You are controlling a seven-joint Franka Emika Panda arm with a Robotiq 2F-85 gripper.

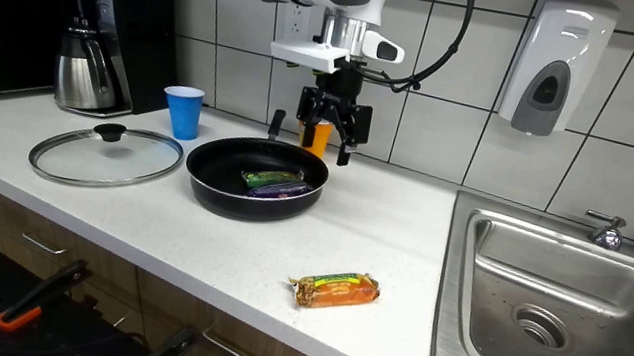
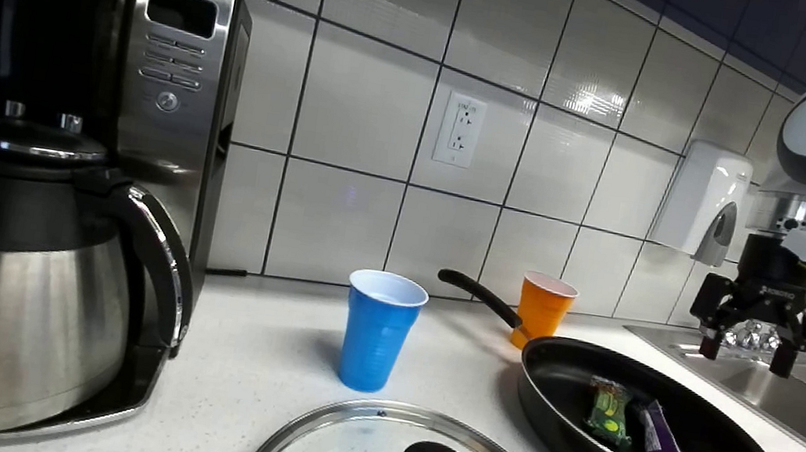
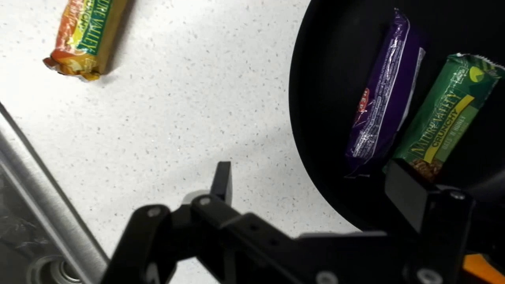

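Observation:
My gripper [image 1: 326, 146] hangs in the air, open, with nothing between its fingertips. In the wrist view its spread fingers [image 3: 222, 179] reach over the countertop and the edge of a black frying pan [image 3: 323, 118]. Inside the pan lie a green granola bar [image 3: 444, 114] and a purple wrapped bar [image 3: 384, 98], side by side; one fingertip overlaps the green wrapper's end in that view, from above. An orange granola bar [image 1: 339, 290] rests on the white counter, nearer the front edge. In an exterior view the gripper [image 2: 746, 353] appears beyond the pan, above rim height.
A glass lid [image 1: 105, 157] with a black knob lies beside the pan. Behind stand a blue cup [image 2: 376, 333] and an orange cup [image 2: 543, 309], the latter near the pan's handle [image 2: 484, 296]. A coffee maker [image 1: 139, 42] and a steel sink [image 1: 453, 293] flank the counter.

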